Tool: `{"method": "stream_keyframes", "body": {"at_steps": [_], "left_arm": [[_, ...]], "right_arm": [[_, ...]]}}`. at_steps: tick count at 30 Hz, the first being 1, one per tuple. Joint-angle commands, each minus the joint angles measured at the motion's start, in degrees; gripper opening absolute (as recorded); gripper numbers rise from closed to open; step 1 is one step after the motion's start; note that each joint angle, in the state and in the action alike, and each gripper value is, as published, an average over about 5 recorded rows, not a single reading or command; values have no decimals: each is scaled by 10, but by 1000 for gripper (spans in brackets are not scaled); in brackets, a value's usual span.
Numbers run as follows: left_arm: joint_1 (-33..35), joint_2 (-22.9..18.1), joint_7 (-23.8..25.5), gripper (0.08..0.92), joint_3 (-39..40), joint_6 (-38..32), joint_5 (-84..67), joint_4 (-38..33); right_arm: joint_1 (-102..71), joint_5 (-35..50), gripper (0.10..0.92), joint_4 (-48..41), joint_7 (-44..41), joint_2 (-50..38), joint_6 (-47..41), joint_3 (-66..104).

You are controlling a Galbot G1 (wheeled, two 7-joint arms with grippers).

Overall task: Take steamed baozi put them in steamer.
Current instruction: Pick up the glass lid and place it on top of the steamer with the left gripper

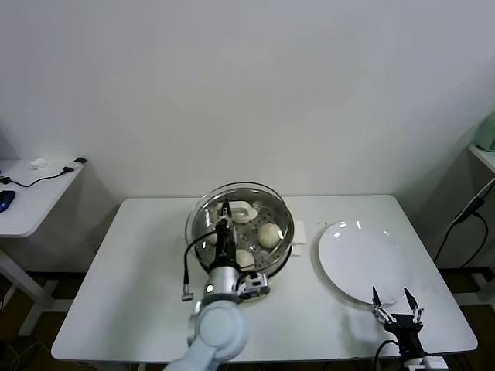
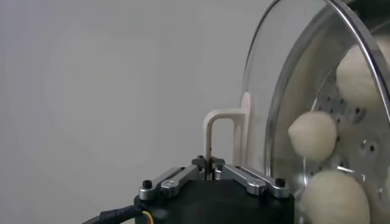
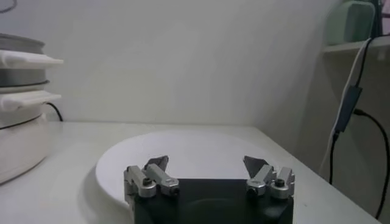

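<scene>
Left end effector (image 1: 225, 215) grips lid (image 1: 241, 210) over steamer (image 1: 282, 251) holding baozi (image 1: 269, 235).

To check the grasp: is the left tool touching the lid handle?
Touching. In the left wrist view, the left tool is shut on the cream handle of the glass lid.

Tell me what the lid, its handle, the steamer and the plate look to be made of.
Lid: clear glass with a metal rim; the buns show through it.
Handle: cream plastic, matte; the left gripper is shut on it.
Steamer: polished steel, mirror-like wall.
Plate: glossy white, likely ceramic or melamine; it shows light glints.
</scene>
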Motion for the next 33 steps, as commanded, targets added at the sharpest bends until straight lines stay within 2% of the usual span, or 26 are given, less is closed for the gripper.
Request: {"method": "stream_keyframes", "body": {"at_steps": [1, 33], "left_arm": [[-40, -42, 2, 134, 45, 14, 23, 75], [-28, -31, 20, 134, 10, 3, 77, 111]], "right_arm": [[-2, 7, 823, -5, 2, -5, 7, 2], [-2, -3, 823, 0, 0, 7, 19, 6]]}}
